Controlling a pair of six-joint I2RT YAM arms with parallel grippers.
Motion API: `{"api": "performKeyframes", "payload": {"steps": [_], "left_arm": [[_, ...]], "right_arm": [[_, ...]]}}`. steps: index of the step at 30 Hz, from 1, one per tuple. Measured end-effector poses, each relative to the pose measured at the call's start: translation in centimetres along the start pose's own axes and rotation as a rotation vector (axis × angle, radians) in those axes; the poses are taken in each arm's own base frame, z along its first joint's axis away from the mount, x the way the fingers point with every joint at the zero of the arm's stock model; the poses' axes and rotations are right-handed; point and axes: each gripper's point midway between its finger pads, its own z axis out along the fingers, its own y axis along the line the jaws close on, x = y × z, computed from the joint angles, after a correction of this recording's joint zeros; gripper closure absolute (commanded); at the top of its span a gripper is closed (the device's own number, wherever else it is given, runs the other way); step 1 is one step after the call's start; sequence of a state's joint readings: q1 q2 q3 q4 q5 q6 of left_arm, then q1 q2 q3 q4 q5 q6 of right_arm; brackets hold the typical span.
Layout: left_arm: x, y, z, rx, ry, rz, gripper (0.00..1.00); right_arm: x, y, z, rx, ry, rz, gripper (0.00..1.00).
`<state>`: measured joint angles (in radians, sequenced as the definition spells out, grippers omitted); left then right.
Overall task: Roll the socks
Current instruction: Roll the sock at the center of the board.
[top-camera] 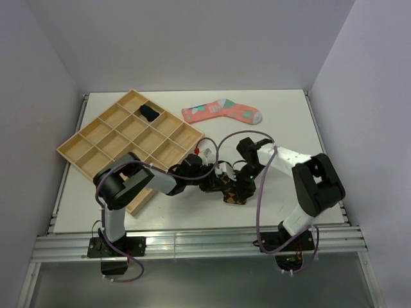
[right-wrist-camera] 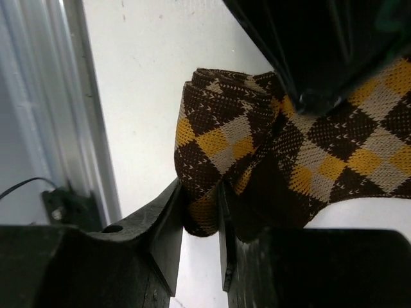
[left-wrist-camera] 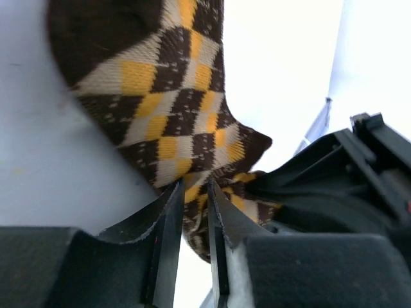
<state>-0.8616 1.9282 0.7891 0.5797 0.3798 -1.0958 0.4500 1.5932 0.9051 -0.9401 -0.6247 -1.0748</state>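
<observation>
1. Top external view: you find the brown-and-orange diamond-patterned sock [top-camera: 232, 194] on the table [top-camera: 289, 122] near the front edge, between both arms, so each can reach one end.
2. Left wrist view: your left gripper [left-wrist-camera: 192, 218] is closing on a fold of that sock, likely to anchor it.
3. Right wrist view: your right gripper [right-wrist-camera: 200, 224] is clamped on the bunched, partly rolled end, apparently to turn it over.
4. The pink sock [top-camera: 221, 111] lies well apart at the back. The navy sock [top-camera: 149, 113] sits bundled in a wooden tray [top-camera: 103, 138] compartment.
</observation>
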Motion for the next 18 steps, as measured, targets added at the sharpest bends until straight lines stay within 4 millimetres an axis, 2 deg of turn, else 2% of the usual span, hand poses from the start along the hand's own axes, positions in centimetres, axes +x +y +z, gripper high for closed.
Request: {"api": "performKeyframes", "payload": {"steps": [4,5,7,11,18], "left_arm": [[-0.8,0.9,-0.9,-0.05,-0.097,0.063,0.81],[-0.8,1.2,-1.2,-0.065,-0.117,0.078,0.87],[-0.6,2.1,-1.9,-0.103,-0.158,0.11,0.93],[-0.1,2.6,-3.2,-0.14,-0.233,0.176,1.0],[2.0,2.8,-6.1,-0.145,-0.327,0.342,0.98]], "right_arm": [[0.0,-0.3,-0.4,-0.087,-0.003,0.09,0.78],[-0.1,-0.5,-0.4,-0.107,-0.001,0.109,0.78],[-0.3,-0.7,-0.5,-0.151,0.009,0.153,0.77],[-1.1,-1.2,-0.7,-0.218,0.024,0.225,0.77],[-2.1,-2.3,-0.6,-0.272,0.038,0.319,0.77]]}}
